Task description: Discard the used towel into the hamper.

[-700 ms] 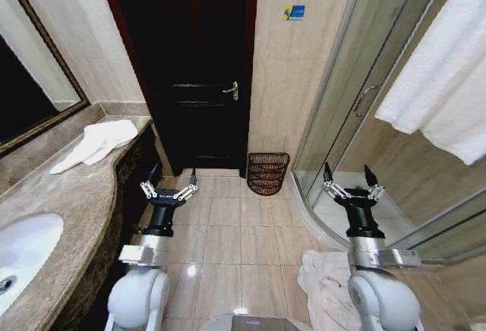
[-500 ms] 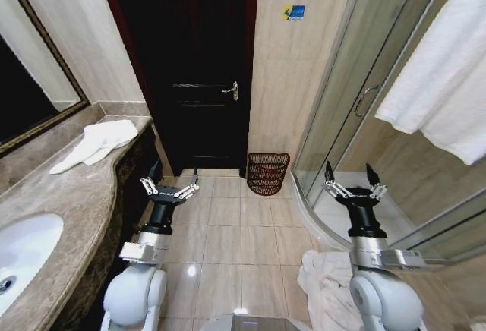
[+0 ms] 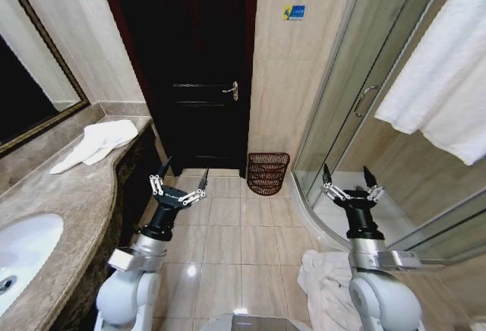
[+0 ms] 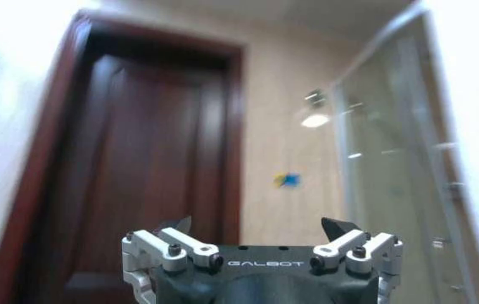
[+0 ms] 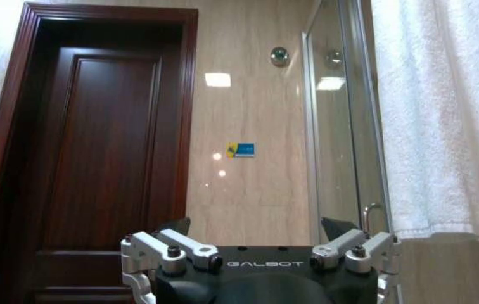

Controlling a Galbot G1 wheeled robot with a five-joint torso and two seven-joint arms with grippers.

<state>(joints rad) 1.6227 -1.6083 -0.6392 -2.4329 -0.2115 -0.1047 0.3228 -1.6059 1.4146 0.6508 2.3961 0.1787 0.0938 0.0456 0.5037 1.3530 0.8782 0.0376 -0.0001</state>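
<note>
1. A white towel [image 3: 97, 144] lies crumpled on the marble desk [image 3: 53, 202], at its far end, near the mirror [image 3: 26, 96] on the wall.
2. The hamper [image 3: 267, 173] stands on the tiled floor [image 3: 228, 232] against the beige wall, just beside the dark door [image 3: 186, 65] and close to the glass shower door [image 3: 357, 96]. Its ribbed wire sides are open.
3. The towel and the hamper are well apart, with the end of the desk and open floor between them.
4. The left claw [image 3: 181, 184] is raised above the floor beside the desk edge, tilted toward the middle of the room, its fingers spread wide and holding nothing. In the left wrist view the left claw [image 4: 257, 224] points at the door and wall, fingers apart.
5. The right claw [image 3: 346, 181] is held upright in front of the shower door, fingers likewise spread and empty. In the right wrist view the right claw [image 5: 256, 223] faces the door, with a small blue sign [image 5: 241, 149] on the wall.
6. A sink [image 3: 19, 259] is set into the near end of the desk.
7. Another white towel [image 3: 323, 285] lies heaped on the floor by the right arm's base.
8. A large white towel [image 3: 444, 73] hangs at the right, by the shower.
</note>
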